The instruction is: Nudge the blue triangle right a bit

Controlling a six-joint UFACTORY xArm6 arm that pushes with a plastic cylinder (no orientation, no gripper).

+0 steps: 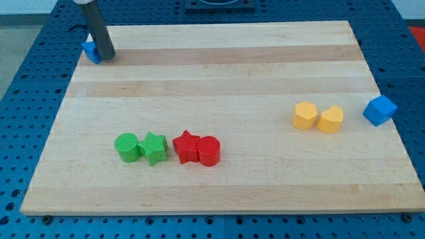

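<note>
The dark rod's bare, empty tip (106, 56) sits at the right of the small blue plastic triangle (90, 51) in the pale wooden board's (219, 86) top-left corner, so the rightward nudge looks undone.

Bright even light from above us, we see small soft shadows under the blocks, a pale shine on the wooden board (219, 60), picture slightly fuzzy.
</note>
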